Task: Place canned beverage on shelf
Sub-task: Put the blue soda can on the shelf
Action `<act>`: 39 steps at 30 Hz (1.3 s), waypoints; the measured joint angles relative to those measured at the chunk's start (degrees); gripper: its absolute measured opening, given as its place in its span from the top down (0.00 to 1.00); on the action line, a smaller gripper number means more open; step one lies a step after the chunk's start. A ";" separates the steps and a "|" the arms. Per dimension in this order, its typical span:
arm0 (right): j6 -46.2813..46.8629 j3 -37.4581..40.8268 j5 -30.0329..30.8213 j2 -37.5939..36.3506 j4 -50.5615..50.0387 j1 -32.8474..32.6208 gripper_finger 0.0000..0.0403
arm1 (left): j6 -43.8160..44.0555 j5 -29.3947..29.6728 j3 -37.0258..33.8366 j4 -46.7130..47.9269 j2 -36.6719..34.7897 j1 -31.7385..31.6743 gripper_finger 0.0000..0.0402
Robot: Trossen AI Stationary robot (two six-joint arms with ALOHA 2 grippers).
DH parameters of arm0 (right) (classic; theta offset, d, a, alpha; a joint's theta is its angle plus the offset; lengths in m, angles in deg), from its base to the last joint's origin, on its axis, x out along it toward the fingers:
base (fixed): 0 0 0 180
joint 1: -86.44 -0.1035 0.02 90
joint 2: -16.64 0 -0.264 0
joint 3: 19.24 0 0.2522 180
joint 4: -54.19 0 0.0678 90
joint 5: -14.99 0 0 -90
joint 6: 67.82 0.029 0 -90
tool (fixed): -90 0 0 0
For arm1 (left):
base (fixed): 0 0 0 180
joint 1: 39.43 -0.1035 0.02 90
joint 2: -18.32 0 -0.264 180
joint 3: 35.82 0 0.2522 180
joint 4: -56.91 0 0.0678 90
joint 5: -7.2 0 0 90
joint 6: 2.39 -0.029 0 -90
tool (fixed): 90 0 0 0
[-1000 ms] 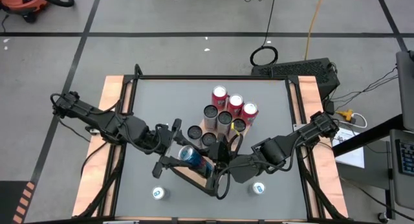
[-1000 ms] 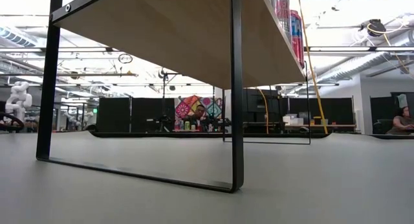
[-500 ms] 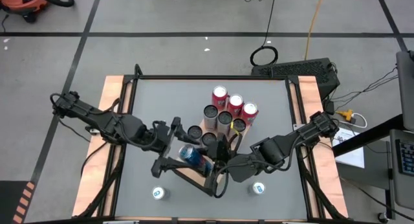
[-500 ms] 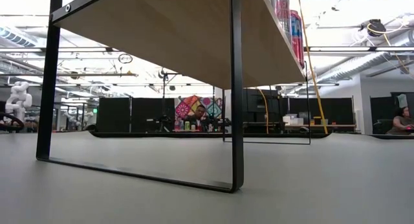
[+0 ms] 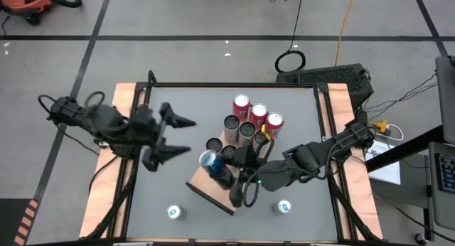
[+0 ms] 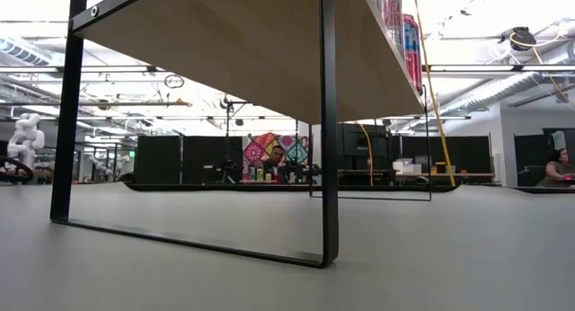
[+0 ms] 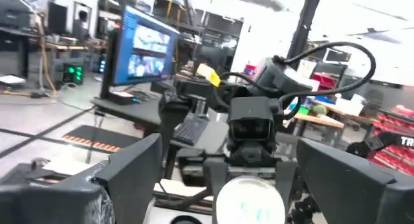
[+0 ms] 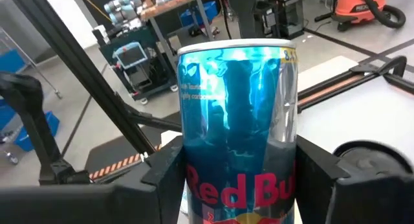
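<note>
A blue and silver canned beverage hangs over the near end of the shelf, with my right gripper shut on it. The shelf is a light-brown board on a black frame; the low view shows its underside. My left gripper stands open to the can's left, clear of it, and looks level at the can's top. Several cans stand on the shelf's far part. My right gripper pinches the can's lower body between its two fingers, one on each side wall. The fingers come nearly level from the table's right. The can's top leans a little toward the table's left; whether its base touches the board is hidden.
Two small cans stand on the grey tabletop near its front edge. The red cans and dark-topped ones crowd the shelf's far end. In the low view the shelf's black leg stands on the table.
My left gripper has opened, come away from the can and drawn back toward the table's left edge while rising. The can stays in my right gripper and now stands more upright than a second ago.
</note>
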 joint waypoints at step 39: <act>-9.96 -0.02 13.24 -1.27 23.61 1.81 0.52 | 8.97 2.65 -0.12 -2.78 9.46 2.19 0.11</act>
